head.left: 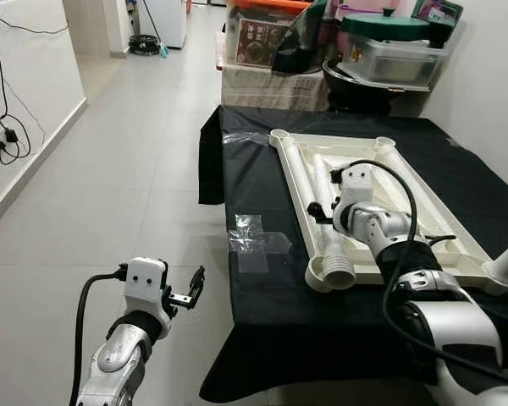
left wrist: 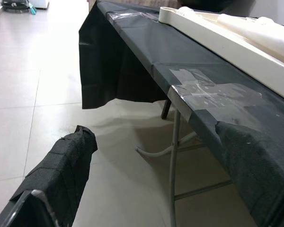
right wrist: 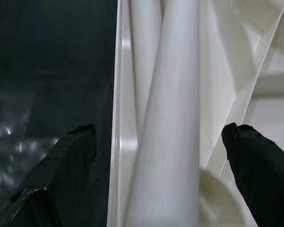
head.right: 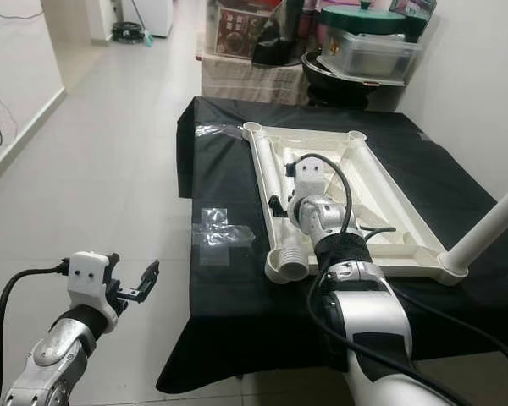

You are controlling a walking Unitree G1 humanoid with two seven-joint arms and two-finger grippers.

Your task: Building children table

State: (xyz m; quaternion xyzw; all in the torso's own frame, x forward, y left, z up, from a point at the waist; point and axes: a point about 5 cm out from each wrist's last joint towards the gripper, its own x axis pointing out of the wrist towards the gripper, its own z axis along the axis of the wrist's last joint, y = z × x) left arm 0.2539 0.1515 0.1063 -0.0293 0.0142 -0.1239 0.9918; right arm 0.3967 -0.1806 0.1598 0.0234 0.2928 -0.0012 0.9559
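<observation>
— Fingers of the right gripper [right wrist: 158,137] are seen spread apart, one to each side of a white table leg [right wrist: 168,142]; contact cannot be told for certain from the wrist view.

— And where is that leg placed?

— It is laid lengthwise inside the upturned white tabletop [head.left: 457,245], along the edge nearest the robot's left, with its flared end [head.left: 337,272] just beside the near corner. The tabletop is set on a black-covered table [head.left: 262,304], where clear tape [head.left: 252,241] is stuck close by.

— The other arm?

— The left gripper [head.left: 190,292] is held open above the tiled floor [head.left: 110,186], well apart from the table's edge.
</observation>
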